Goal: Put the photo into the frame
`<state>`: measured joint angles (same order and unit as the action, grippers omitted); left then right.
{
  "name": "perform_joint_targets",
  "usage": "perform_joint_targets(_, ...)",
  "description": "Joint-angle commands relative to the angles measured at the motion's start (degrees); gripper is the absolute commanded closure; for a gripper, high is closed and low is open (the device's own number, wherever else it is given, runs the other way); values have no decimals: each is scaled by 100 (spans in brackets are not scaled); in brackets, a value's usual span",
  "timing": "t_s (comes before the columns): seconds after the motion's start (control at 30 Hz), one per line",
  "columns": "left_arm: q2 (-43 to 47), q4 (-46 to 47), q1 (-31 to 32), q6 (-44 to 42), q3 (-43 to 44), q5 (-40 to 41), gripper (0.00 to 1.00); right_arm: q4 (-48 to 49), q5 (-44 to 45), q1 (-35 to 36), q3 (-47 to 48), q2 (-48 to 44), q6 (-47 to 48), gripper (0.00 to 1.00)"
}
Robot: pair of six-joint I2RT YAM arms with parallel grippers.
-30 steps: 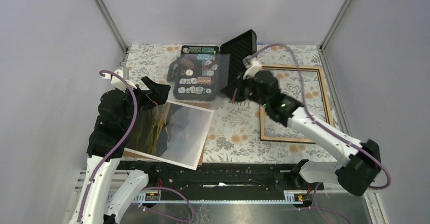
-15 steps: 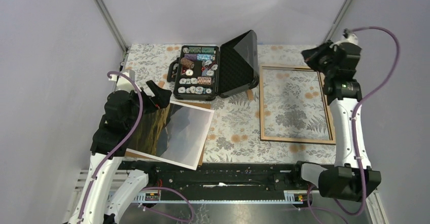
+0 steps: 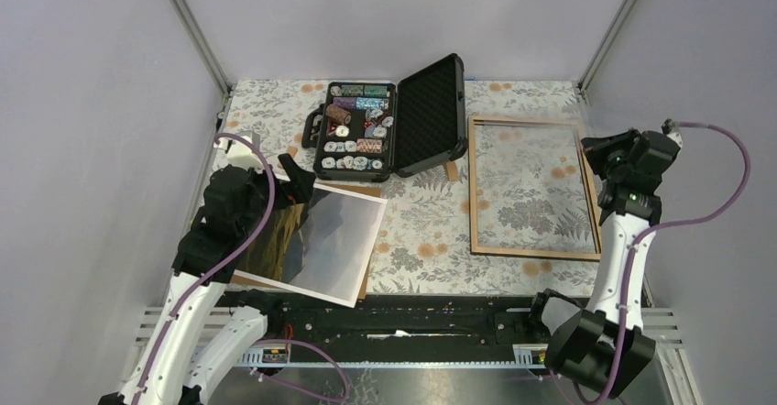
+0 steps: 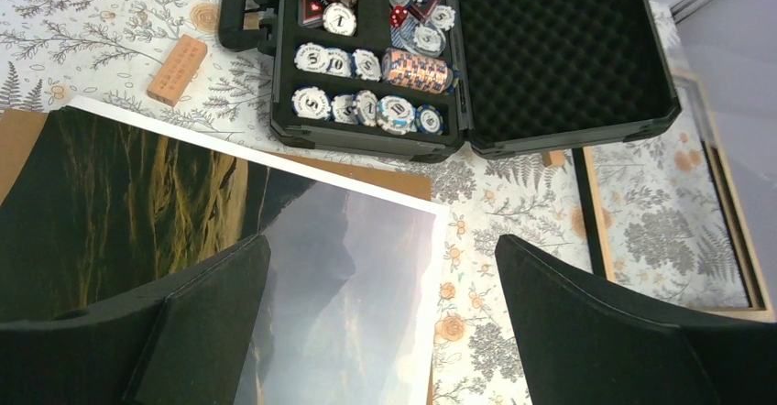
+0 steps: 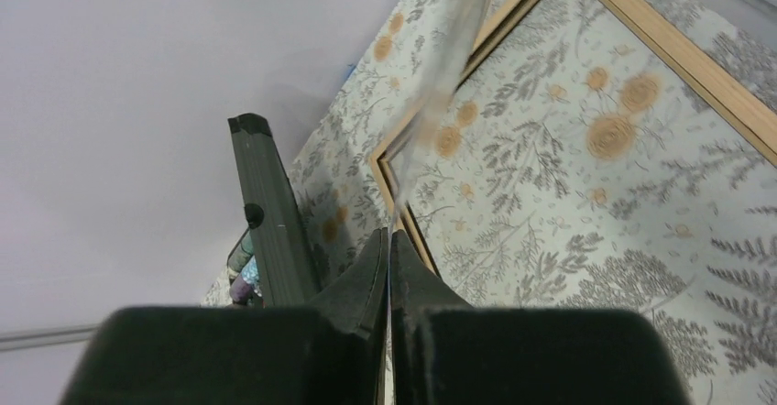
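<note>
The photo (image 3: pixel 334 245) lies flat and askew at the table's (image 3: pixel 431 258) near-left corner. The frame (image 3: pixel 534 254) lies by the right edge, long axis near-to-far. The left gripper (image 3: pixel 298 178) gapes above the photo; the right gripper (image 5: pixel 389 240) pinches a clear pane (image 5: pixel 449 66).

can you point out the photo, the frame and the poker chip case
the photo (image 3: pixel 341 238), top external view, on its grey sky area
the frame (image 3: pixel 536 254), top external view, on its near wooden rail
the poker chip case (image 3: pixel 429 116), top external view, on its open foam-lined lid
</note>
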<state>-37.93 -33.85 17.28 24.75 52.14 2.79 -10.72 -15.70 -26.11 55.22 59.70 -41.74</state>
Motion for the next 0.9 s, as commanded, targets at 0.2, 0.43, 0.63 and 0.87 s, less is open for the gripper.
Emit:
perform_joint_targets(0.2,210,293,311,-286,-365,523,1,163,337,-17,-1267,-936,-253,100)
perform_joint_targets(0.43,268,332,418,-278,-414,526,1,-300,750,-17,-1848,-1485,-460,100)
perform_joint_targets(0.63,235,335,494,-278,-424,526,1,49,1218,-17,-2566,-2093,-797,100)
perform_joint_targets(0.87,199,349,513,-272,-430,516,1,204,1495,-17,-2939,-2406,-902,100)
